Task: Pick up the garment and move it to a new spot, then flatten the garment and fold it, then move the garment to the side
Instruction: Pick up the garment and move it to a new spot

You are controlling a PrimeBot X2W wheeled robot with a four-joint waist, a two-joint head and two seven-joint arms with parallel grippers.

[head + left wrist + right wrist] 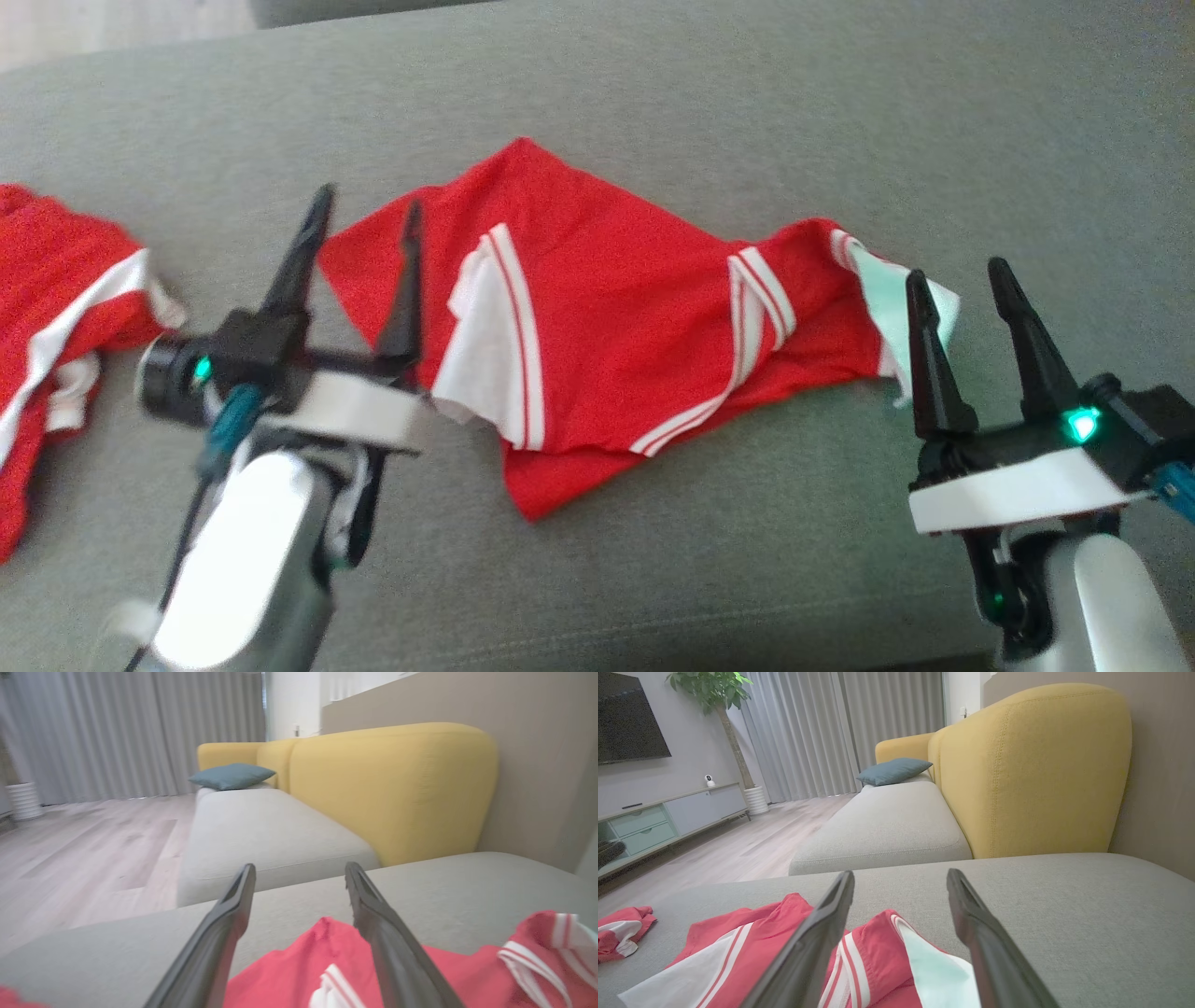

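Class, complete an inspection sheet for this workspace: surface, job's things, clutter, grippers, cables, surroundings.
Surface: grey fabric sofa seat.
Job's things: red garment with white stripes, rumpled, between the grippers.
Clutter: second red-and-white garment, bunched at the far left.
Grippers: left gripper open at the garment's left end; right gripper open at its right end; both empty.
Cables: teal cable at the left wrist.
Surroundings: yellow sofa back, blue cushion, grey curtains, potted plant.

The left gripper [369,201] and right gripper [956,271] each carry two long, tapering black fingers [299,266] on a black mount [257,345] with a white band [355,411] and a glowing green light [201,371]; pale silver forearms [247,560] and teal cable fittings [233,420] sit behind.
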